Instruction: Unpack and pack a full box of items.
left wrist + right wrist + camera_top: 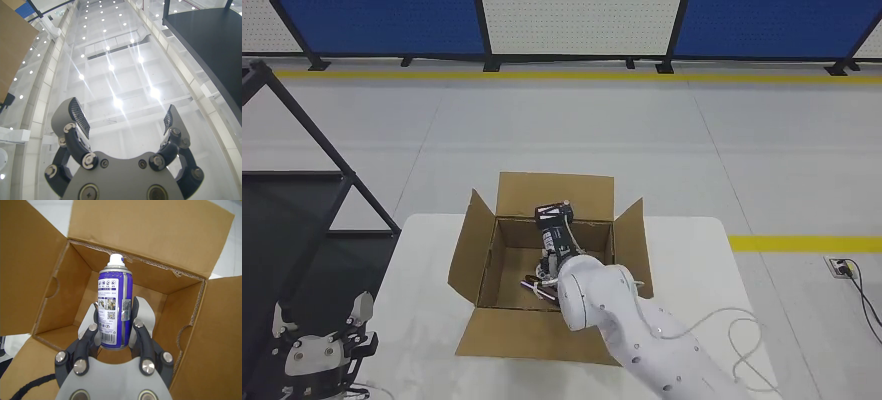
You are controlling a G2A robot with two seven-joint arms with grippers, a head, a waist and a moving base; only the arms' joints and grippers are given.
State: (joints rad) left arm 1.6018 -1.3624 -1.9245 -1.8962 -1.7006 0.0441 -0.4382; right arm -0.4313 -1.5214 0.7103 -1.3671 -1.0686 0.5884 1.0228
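An open cardboard box [504,195] with its four flaps spread stands on the white table [697,250]. My right gripper [115,308] is shut on a purple spray can [113,306] with a white cap, held over the box [143,226] opening. In the top view the can [554,228] lies near the box's far wall, at the end of the white right arm. My left gripper [123,115] is low at the table's near left corner, pointing up at the ceiling lights. It is open with nothing between its fingers [80,115].
A few small items [539,285] lie on the box floor beside the arm. A black shelf frame [302,200] stands left of the table. A white cable [742,345] trails over the table's near right part.
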